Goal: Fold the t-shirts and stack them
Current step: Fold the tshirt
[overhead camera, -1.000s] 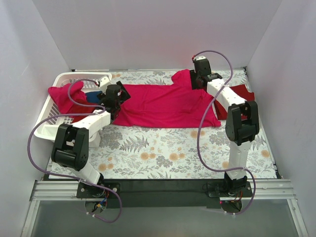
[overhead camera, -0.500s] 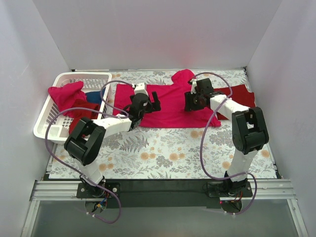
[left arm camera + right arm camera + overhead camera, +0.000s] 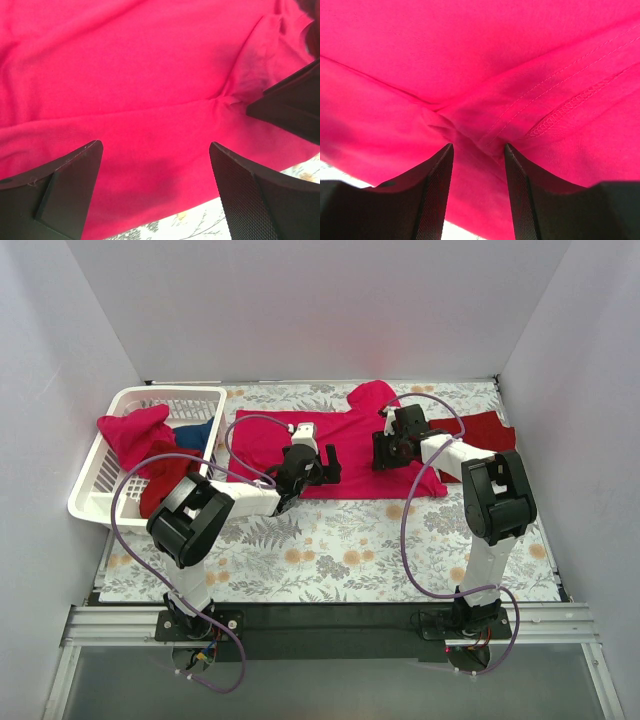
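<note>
Right gripper (image 3: 478, 145): jaws close together, a pucker of the pink shirt (image 3: 470, 50) and a stitched hem bunched in the narrow gap; can't tell whether they pinch it or only straddle it. Left gripper (image 3: 155, 144): jaws wide apart, nothing between them, poised low over smooth cloth just inside the shirt's near edge. Both grippers sit over the middle of the shirt, left toward its left half, right toward its right half. The shirt lies spread across the far centre of the table (image 3: 330, 550), one sleeve pointing to the back wall. Maroon shirt (image 3: 485, 428) lies folded to its right, partly under it. Basket (image 3: 150, 398) at far left holds more shirts, a pink one draped over its rim and a blue shirt (image 3: 195, 432) inside. Step in hand, by my reading: an early fold of the pink shirt, with the folded maroon shirt set aside to start the stack. Next move likely calls for the left jaws to close on a matching edge so both ends travel together and the crease runs straight.
</note>
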Available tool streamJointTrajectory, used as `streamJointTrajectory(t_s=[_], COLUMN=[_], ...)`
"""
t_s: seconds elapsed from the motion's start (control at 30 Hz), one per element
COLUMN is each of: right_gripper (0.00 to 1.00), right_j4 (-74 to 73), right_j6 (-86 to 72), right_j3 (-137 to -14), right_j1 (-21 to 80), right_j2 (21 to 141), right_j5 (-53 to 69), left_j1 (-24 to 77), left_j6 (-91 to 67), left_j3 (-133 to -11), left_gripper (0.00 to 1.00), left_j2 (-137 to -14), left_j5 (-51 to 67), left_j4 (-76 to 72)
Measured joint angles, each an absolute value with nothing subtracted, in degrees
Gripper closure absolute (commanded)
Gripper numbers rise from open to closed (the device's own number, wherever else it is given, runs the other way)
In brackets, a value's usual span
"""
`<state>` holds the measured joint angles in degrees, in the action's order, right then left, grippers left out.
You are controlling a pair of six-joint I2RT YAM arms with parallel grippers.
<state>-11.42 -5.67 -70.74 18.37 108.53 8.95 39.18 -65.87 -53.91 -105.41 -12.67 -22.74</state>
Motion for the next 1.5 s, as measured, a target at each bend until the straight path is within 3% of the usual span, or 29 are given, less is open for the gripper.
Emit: streamJointTrajectory(t_s=[0.17,0.27,0.4,0.7,0.77,0.9,1.07,1.5], right_gripper=[0.62,0.74,0.98,0.99,0.95,0.76,0.62,0.54], right_j4=[-11.4,-11.3,-11.4,-11.9,-12.1,-12.1,-11.9,-10.2], right_j6=[-5.8,-5.8,-6.0,-5.2,-4.9,-4.2,-3.9,-4.3], right_j3=[-71.0,-71.1,-71.4,-81.2,-84.8,-89.1,-89.2,-70.0], right_j1=[18.4,18.3,18.3,18.3,18.3,18.3,18.3,16.6], right_j2=[110.2,110.2,110.3,113.4,115.0,117.4,117.6,97.9], right_j5=[8.4,8.0,7.4,7.4,7.7,9.3,10.6,-0.3], left_j1=[39.2,39.2,39.2,39.2,39.2,39.2,39.2,40.3], left_j6=[-65.9,-65.9,-65.9,-66.1,-66.2,-66.5,-66.6,-66.2], left_j3=[-51.8,-50.7,-49.6,-46.7,-45.8,-44.4,-44.3,-47.7], left_gripper=[0.19,0.19,0.20,0.19,0.19,0.19,0.19,0.19], left_j2=[-105.4,-105.4,-105.2,-102.0,-101.3,-100.4,-100.2,-100.9], left_j5=[-12.9,-13.1,-13.7,-14.9,-15.5,-16.3,-17.0,-15.6], left_j4=[-22.8,-22.7,-22.7,-22.2,-22.2,-21.6,-21.1,-21.9])
